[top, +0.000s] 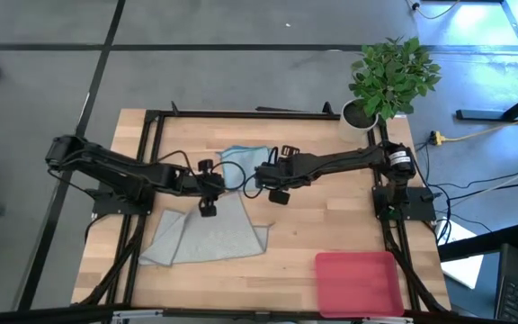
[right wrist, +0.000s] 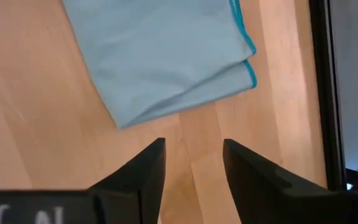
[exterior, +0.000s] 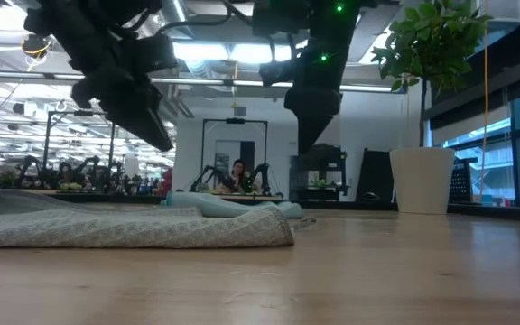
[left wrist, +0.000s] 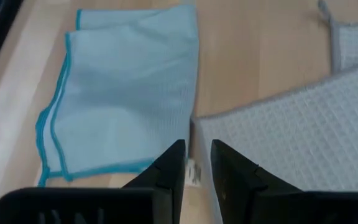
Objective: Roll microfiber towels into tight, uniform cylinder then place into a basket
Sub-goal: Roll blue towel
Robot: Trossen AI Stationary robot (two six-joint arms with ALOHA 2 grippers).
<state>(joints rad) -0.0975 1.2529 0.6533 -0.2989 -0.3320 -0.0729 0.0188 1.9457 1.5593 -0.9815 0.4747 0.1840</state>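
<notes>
The light teal-blue towel [top: 241, 160] lies folded flat at the table's middle, toward the far side; it also shows in the left wrist view [left wrist: 129, 93] and the right wrist view [right wrist: 160, 56]. The larger grey-green towel [top: 209, 236] lies rumpled just nearer, its corner in the left wrist view [left wrist: 303, 137]. My left gripper [top: 209, 189] hovers above the gap between both towels, its fingers [left wrist: 197, 165] a little apart and empty; a small white tag [left wrist: 194, 174] shows below them. My right gripper [top: 266, 174] hovers open [right wrist: 193, 165] over bare wood beside the teal towel's corner. The pink basket [top: 358, 283] stands at the near right.
A potted plant [top: 389, 76] in a white pot stands at the far right corner. A black frame [top: 151, 135] runs along the table's left, far and right sides. Bare wood lies between the grey-green towel and the basket. Both grippers hang above the table in the low view [exterior: 310, 135].
</notes>
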